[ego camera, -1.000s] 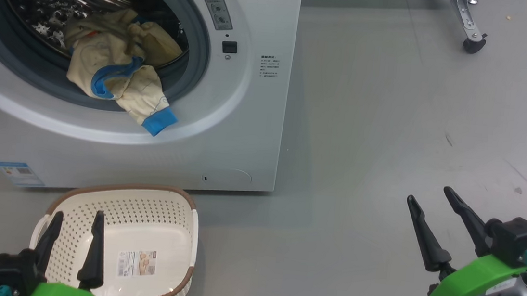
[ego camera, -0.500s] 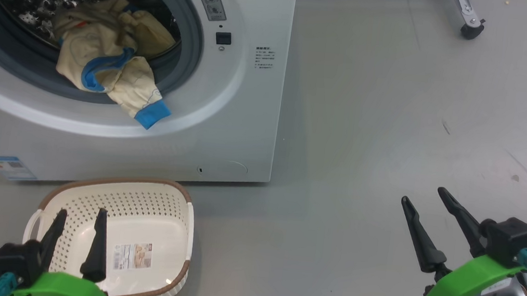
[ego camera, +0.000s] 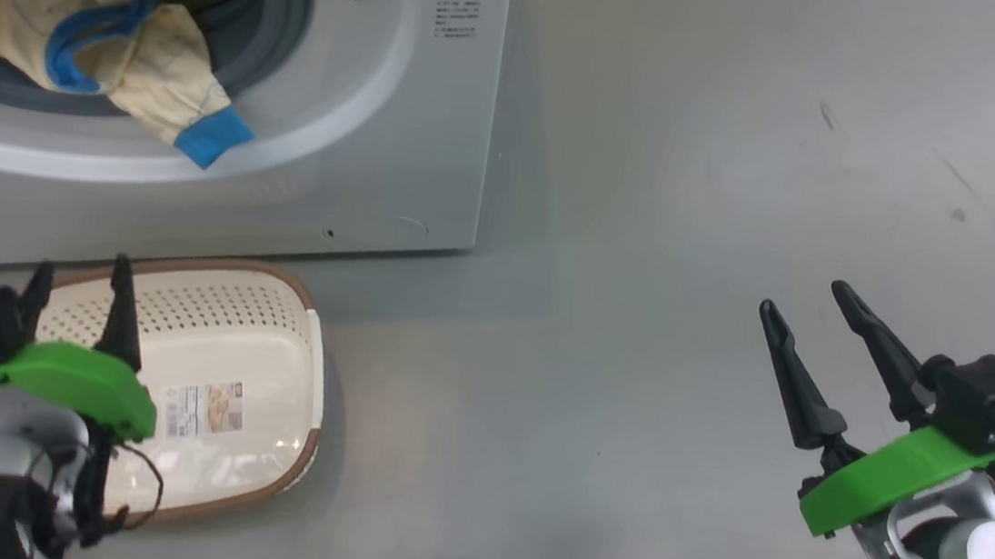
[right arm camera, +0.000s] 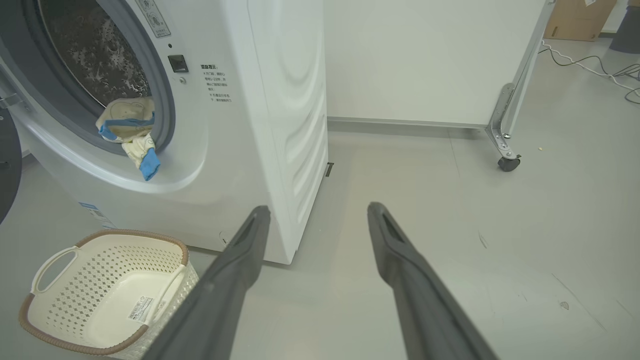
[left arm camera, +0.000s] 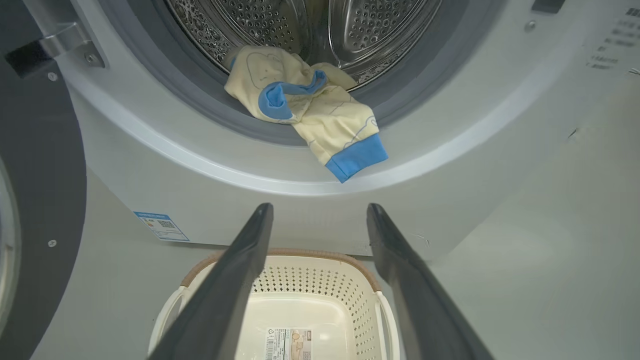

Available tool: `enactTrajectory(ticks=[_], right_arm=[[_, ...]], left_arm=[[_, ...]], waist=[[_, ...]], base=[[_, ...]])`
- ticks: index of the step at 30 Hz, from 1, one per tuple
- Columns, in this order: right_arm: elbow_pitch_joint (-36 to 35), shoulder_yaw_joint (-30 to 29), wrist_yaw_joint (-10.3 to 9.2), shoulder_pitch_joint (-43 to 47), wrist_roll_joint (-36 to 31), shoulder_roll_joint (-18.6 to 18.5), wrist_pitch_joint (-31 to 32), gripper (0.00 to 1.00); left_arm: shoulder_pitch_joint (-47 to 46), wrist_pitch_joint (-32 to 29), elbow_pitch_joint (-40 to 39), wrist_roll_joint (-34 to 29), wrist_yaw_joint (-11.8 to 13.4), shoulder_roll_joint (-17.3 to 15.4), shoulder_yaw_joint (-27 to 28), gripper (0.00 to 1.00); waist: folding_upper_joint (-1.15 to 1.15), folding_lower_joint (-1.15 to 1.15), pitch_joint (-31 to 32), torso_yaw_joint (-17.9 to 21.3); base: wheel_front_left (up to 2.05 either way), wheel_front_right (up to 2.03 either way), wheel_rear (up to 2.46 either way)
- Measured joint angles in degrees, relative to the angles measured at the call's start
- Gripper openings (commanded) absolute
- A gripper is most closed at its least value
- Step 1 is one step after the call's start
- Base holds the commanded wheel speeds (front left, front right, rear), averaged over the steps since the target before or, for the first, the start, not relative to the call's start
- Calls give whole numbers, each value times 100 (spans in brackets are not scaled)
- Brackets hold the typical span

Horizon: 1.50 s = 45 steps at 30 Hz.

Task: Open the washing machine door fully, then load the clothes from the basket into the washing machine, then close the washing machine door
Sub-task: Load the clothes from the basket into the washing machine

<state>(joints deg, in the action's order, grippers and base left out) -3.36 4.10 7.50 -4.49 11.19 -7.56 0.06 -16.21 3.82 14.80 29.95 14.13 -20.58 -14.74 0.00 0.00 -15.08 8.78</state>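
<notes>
partly cropped, clothes (ego camera: 143, 72) over washing machine (ego camera: 385, 123) rim, basket (ego camera: 230, 309) behind spread left fingers (ego camera: 122, 316), right fingers (ego camera: 793, 381) spread, empty

— How is the left gripper (ego camera: 79, 268) shown in the head view?
— Low at left, dark fingers (ego camera: 121, 316) parted and pointed up.
— And the right gripper (ego camera: 801, 296)?
— Held at lower right, fingers (ego camera: 793, 381) spread wide, tilted up and leftward.

Lab: washing machine (right arm camera: 290, 125), wheeled partition (right arm camera: 425, 60)
</notes>
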Motion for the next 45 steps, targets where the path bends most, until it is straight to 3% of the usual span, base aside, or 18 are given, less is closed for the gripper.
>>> enactTrajectory(ticks=[6,11,18,22,28,35,36,37,38,39,45], right_arm=[[110,66,0,-294,64,51,-186,100],[249,157,0,-593,148,73,-357,100],[475,208,0,-792,194,89,-569,100],[568,237,0,-883,242,93,-645,100],[665,272,0,-1022,244,94,-742,100],[766,387,0,-1024,294,98,-764,100],[776,396,0,-1025,296,98,-765,100],[788,404,0,-1028,296,98,-766,100],[792,405,0,-1029,296,98,-779,100],[797,402,0,-1029,296,98,-804,100],[826,388,0,-1031,296,98,-812,100]], left_arm=[[-1121,-379,725,51,-49,-247,-3,100],[-1993,-816,1211,60,-257,-515,-43,100],[-2968,-1218,1752,-560,-426,-958,-453,100],[-3397,-1473,1985,-769,-712,-1071,-736,100],[-3921,-1655,2290,-1107,-865,-1250,-1010,100],[-4245,-1846,2762,-1183,-1216,-1245,-1257,100],[-4274,-1845,2813,-1188,-1230,-1244,-1293,91],[-4312,-1845,2866,-1189,-1266,-1238,-1318,49],[-4359,-1846,2936,-1190,-1308,-1233,-1341,21],[-4388,-1845,2978,-1207,-1315,-1233,-1354,0],[-4574,-1996,3331,-1277,-1556,-1184,-1556,0]], waist=[[0,1,-575,201],[0,1,-1024,392],[0,1,-1530,644],[0,1,-1720,740],[0,0,-1871,801],[0,0,-1949,863],[0,0,-1953,873],[0,0,-1951,884],[0,0,-1949,891],[0,0,-1945,895],[0,0,-1894,869]], base=[[0,0,0],[0,0,0],[0,0,0],[0,0,0],[0,0,0],[0,0,0],[0,0,0],[0,0,0],[0,0,0],[0,0,0],[0,0,0]])
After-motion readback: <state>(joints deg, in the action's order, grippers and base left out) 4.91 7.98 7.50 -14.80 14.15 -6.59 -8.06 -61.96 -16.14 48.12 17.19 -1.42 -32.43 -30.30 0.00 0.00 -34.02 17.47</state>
